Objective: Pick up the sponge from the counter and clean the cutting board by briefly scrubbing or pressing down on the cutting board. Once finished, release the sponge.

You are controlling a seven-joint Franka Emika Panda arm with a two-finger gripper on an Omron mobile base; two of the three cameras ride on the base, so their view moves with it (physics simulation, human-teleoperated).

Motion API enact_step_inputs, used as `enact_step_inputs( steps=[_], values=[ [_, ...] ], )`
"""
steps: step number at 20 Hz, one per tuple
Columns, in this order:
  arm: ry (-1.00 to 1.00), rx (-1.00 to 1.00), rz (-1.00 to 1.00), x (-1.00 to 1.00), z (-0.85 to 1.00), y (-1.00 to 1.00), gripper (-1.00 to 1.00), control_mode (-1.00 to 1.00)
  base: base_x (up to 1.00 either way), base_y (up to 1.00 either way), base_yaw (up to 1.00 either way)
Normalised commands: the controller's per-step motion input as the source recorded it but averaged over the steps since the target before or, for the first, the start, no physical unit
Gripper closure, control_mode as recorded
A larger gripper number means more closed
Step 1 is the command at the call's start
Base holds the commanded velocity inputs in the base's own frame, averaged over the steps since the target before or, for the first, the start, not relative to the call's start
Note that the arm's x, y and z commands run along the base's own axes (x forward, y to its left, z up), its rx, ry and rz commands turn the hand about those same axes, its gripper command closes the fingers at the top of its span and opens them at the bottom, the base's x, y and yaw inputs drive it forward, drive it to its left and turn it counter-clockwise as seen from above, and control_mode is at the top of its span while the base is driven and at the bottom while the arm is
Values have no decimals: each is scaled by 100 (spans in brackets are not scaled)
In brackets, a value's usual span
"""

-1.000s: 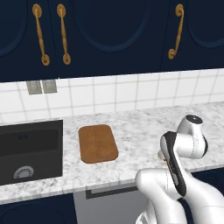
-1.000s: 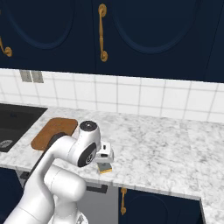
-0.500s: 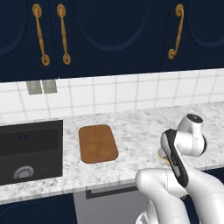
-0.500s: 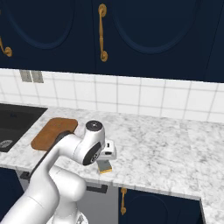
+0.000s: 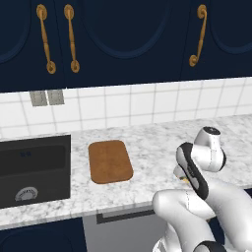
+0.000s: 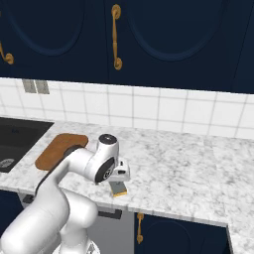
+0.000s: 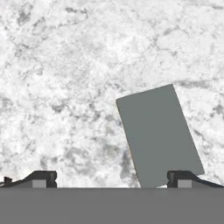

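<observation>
At the far left of the left base view a black rectangular sink basin [image 5: 33, 170] is sunk into the long white-and-grey speckled marble counter [image 5: 152, 142], and just to its right lies the flat brown wooden cutting board with rounded corners [image 5: 110, 161], bare and flat on the marble, apart from the sink. Further right the white arm bends down over the counter's front part, well apart from the board. In the right base view the two-finger gripper [image 6: 119, 179] hangs low at the front edge of the counter, right above the small rectangular sponge with a yellow body and dark grey-green scouring top [image 6: 118, 188], which lies flat on the marble near that edge, to the right of the board. From the hand view the two dark fingertips [image 7: 41, 178] stand spread wide apart, nothing between them gripped; the sponge [image 7: 158, 136] lies on the counter below, skewed a little and shifted toward the right-hand tip, its grey-green top face plain and flat, a thin line of its yellow side just showing along the left edge. Whether the right-hand tip touches the sponge cannot be told.
</observation>
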Motion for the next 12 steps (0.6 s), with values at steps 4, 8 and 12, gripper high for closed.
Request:
enact_step_inputs(
  steps=[4,8,12],
  values=[
    [0,0,1,0,-50,2,-100,-100,0,0,0],
    [0,0,1,5,-51,13,-100,-100,0,0,0],
    [0,0,0,13,-52,22,-100,-100,0,0,0]
  ],
)
